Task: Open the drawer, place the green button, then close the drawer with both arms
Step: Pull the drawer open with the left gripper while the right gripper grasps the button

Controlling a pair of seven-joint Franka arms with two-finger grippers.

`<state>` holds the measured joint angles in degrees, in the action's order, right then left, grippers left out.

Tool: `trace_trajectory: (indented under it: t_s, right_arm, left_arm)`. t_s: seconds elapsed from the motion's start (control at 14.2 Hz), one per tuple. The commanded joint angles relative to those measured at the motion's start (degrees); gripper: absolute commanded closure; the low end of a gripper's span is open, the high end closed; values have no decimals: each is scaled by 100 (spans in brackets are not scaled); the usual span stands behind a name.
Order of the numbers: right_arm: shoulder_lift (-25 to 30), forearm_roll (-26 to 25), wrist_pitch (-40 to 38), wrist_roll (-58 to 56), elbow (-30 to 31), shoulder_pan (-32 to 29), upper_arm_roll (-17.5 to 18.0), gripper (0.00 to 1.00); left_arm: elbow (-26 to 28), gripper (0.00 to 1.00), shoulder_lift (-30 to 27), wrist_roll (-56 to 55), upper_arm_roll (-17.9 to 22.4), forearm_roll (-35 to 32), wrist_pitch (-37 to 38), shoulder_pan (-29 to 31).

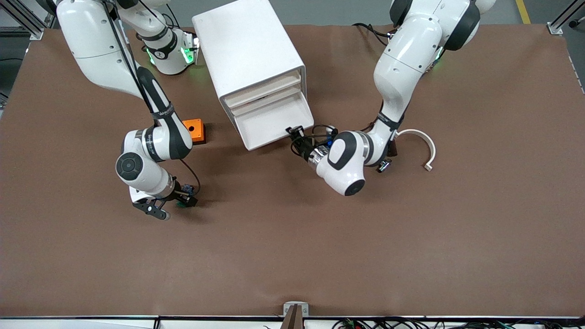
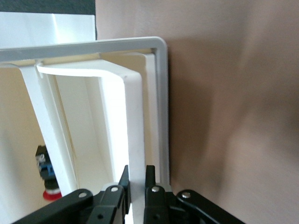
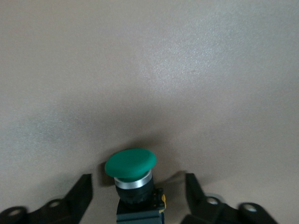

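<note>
The white cabinet stands at the middle of the table, near the arms' bases. Its lowest drawer is pulled out, and its tray looks empty. My left gripper is shut on the drawer's front lip; in the left wrist view the gripper has one finger on each side of the lip. The green-capped button lies on the mat toward the right arm's end. My right gripper is open around it. In the right wrist view the button lies between the spread fingers, untouched.
An orange box sits beside the right arm's forearm. A white curved piece and a small dark part lie by the left arm. A red-capped part shows inside the cabinet.
</note>
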<state>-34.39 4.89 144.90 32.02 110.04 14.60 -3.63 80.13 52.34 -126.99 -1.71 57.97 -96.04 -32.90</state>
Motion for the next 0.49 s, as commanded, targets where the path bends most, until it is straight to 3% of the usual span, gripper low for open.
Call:
trace_trajectory:
  t_s: [0.0,0.14,0.21,0.35,0.42]
  right_arm:
    - [46,3,-5,76,140,52,-24,100]
    - [134,3,-58,383,201,69,-24,100]
    - [221,3,-154,401,219,122,-24,100]
    - [467,3,-566,611,184,140,-24,100]
    - [642,3,-794,795,175,166,-6,100]
  left_arm:
    - [-314,100,92,175,39,83,-108,169]
    - [-384,100,101,184,39,83,-117,231]
    - [-376,75,92,184,30,100,-108,292]
    - [-376,51,57,184,39,100,-99,319]
    - [-376,32,40,184,39,91,-82,354]
